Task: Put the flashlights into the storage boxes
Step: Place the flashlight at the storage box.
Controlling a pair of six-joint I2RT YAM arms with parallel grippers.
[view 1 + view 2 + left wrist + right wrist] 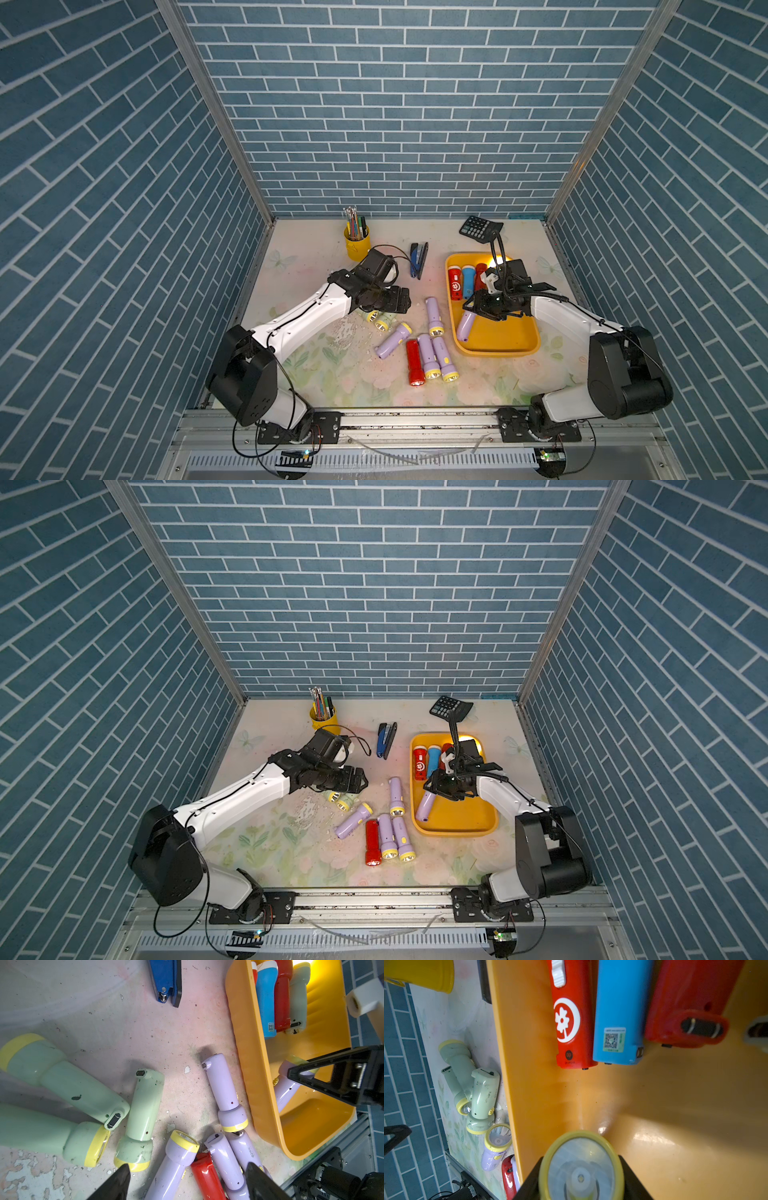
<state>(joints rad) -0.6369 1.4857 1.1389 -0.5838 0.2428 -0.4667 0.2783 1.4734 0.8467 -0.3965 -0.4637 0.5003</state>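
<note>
Closest to the lens, the held lilac flashlight [581, 1167] fills the right wrist view head-on. The right gripper [471, 311] has its jaws narrowed on the yellow head ring. The flashlight hangs tilted, tail down, over the orange-yellow tray [503, 334]; whether the tail touches the floor I cannot tell.

Furthest left, the left gripper [405, 303] hovers with its jaws spread wide and empty. Directly beneath it lie three pale green flashlights [143, 1105], touching one another. Past its fingertips, toward the right gripper, four loose lilac flashlights [433, 316] and a red flashlight [413, 361] lie bunched, one lilac just beside the tray wall. Beyond the right gripper, four stored flashlights [468, 282] lie side by side in the tray.

I judge about a third done, with eight flashlights loose. The stapler [419, 259], pen cup [356, 246] and calculator [480, 227] sit beyond both grippers, clear of the work. The crowding looks the likelier nuisance.
</note>
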